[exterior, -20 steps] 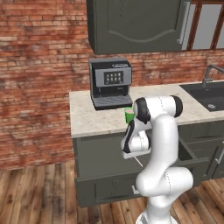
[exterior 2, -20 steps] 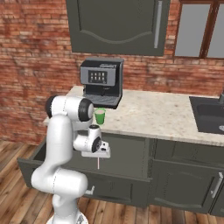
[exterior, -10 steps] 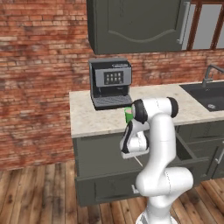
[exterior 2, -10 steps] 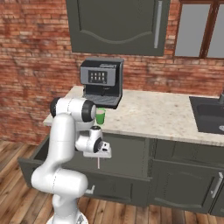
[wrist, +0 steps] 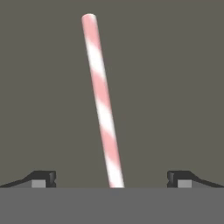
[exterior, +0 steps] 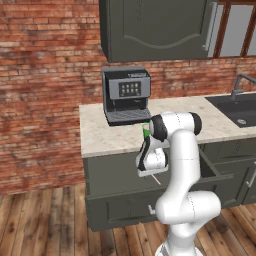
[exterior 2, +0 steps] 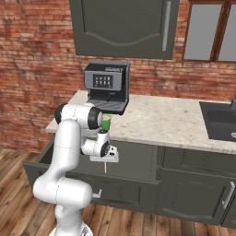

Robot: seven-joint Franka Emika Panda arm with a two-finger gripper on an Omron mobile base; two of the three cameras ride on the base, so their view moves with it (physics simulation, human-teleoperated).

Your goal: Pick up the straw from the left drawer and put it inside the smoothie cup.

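One straw [wrist: 103,114] in left drawer [exterior 2: 138,161] | claw [wrist: 111,179] spread wide, holding nothing

One thin pink-and-white striped straw [wrist: 101,105]. One small bright green tapered cup [exterior 2: 106,121]. One black and grey coffee machine with a small screen [exterior: 126,95]. One wide, shallow, dark grey-green drawer standing pulled out [exterior 2: 37,161]. One pale speckled stone counter [exterior 2: 170,120]. One dark sink set into that counter [exterior: 241,109], with one curved metal tap [exterior: 239,83] above it.
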